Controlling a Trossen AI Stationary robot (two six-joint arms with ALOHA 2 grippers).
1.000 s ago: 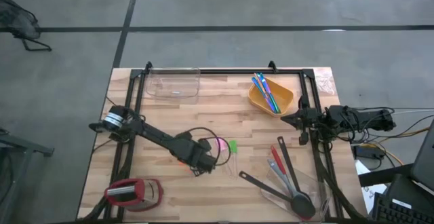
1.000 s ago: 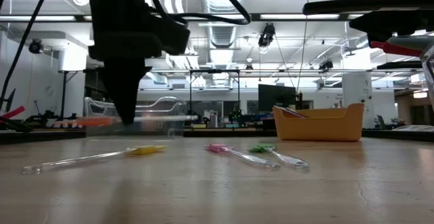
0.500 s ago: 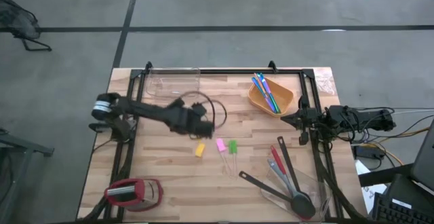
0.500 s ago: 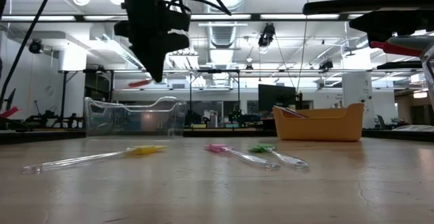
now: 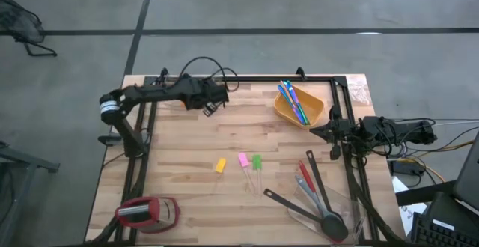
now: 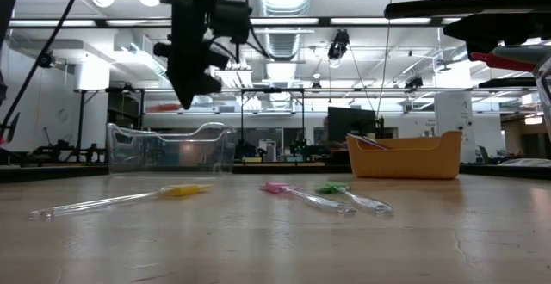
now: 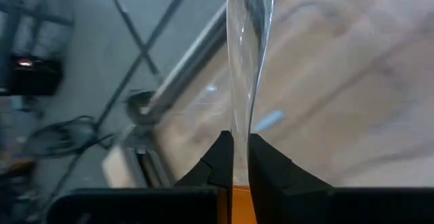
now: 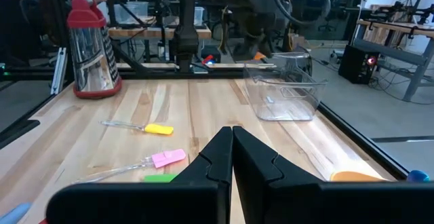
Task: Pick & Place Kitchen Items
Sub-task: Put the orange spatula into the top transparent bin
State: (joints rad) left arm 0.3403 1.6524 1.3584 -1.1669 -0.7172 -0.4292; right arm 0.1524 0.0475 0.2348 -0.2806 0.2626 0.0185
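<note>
- An orange-headed clear-handled spatula point(image 7: 247, 81) is pinched between the closed fingers of the left gripper point(image 5: 212, 98), raised over the clear tub point(image 6: 170, 149) at the table's far edge.
- Yellow spatula point(image 5: 220, 165), pink spatula point(image 5: 243, 160) and green spatula point(image 5: 257, 162) lie mid-table.
- Right gripper point(image 8: 232, 137), fingers closed on nothing, waits at the right edge.

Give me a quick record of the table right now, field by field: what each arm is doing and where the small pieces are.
left gripper: above the clear tub, jaws shut on the orange piece
right gripper: waiting at the table's right edge, jaws shut, empty
mid-table: yellow piece, pink piece, green piece, side by side
orange tub: holds the sticks
near right corner: black spoons and red spatula
</note>
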